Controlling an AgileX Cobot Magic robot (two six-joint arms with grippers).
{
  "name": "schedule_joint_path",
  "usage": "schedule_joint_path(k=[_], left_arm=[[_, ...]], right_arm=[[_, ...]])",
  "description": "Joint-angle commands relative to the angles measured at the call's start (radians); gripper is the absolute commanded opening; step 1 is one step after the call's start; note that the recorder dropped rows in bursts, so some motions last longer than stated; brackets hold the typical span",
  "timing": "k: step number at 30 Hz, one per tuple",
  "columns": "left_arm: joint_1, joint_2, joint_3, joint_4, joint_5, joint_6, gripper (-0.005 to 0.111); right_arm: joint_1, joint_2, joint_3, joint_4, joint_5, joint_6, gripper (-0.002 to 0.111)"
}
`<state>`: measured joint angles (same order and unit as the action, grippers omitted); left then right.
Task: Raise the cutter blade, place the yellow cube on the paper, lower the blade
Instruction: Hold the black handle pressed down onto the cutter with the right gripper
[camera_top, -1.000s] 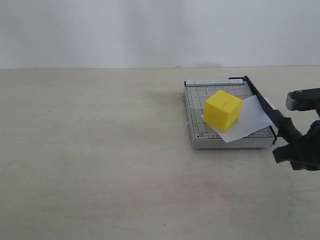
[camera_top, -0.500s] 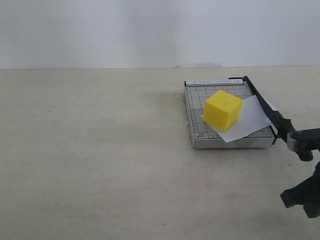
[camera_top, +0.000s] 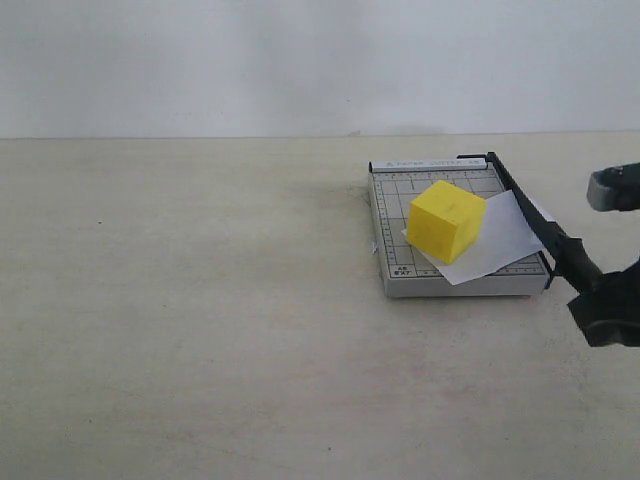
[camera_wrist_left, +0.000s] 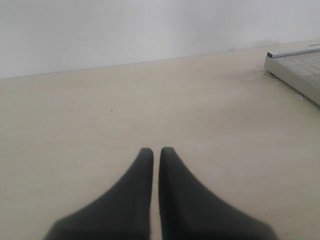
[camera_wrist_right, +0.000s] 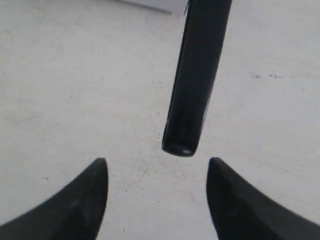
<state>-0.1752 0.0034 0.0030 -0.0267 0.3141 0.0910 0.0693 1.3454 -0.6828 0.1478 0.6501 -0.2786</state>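
While the bright yellow plastic cube (camera_top: 446, 221) rests on the white rectangular paper sheet (camera_top: 505, 235) over the grey gridded cutter base (camera_top: 400, 190), the long black cutter blade (camera_top: 530, 215) lies along the base's right edge. The right gripper (camera_wrist_right: 156, 165) is open, not touching the blade's handle end (camera_wrist_right: 192, 85). The left gripper (camera_wrist_left: 156, 150) is closed, empty, above the pale surface (camera_top: 200, 300).

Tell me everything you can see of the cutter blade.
The cutter blade is a long, thin black arm, plastic-looking and slightly glossy, hinged at the far right corner of the grey gridded base. It lies low along the base's right edge and crosses the white paper, a corner of which pokes out beyond it. Its thicker rounded handle overhangs the base's near corner. The right claw stands open just past the handle's tip, not touching it.
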Motion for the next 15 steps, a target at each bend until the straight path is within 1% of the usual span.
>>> schedule_joint_path(k=[1,5,7,14,15], left_arm=[[0.002,-0.003,-0.003,-0.011,-0.001,0.005,0.005],[0.002,-0.003,-0.003,-0.011,-0.001,0.005,0.005],[0.002,-0.003,-0.003,-0.011,-0.001,0.005,0.005],[0.002,-0.003,-0.003,-0.011,-0.001,0.005,0.005],[0.002,-0.003,-0.003,-0.011,-0.001,0.005,0.005]], right_arm=[[0.0,-0.06,-0.028,0.001,0.036,-0.006,0.063],[0.0,-0.067,-0.044,0.001,0.029,-0.006,0.063],[0.0,-0.067,-0.044,0.001,0.023,-0.006,0.059],[0.0,-0.067,-0.048,0.001,-0.004,-0.019,0.022],[0.0,-0.067,-0.053,0.001,-0.008,-0.019,0.019]])
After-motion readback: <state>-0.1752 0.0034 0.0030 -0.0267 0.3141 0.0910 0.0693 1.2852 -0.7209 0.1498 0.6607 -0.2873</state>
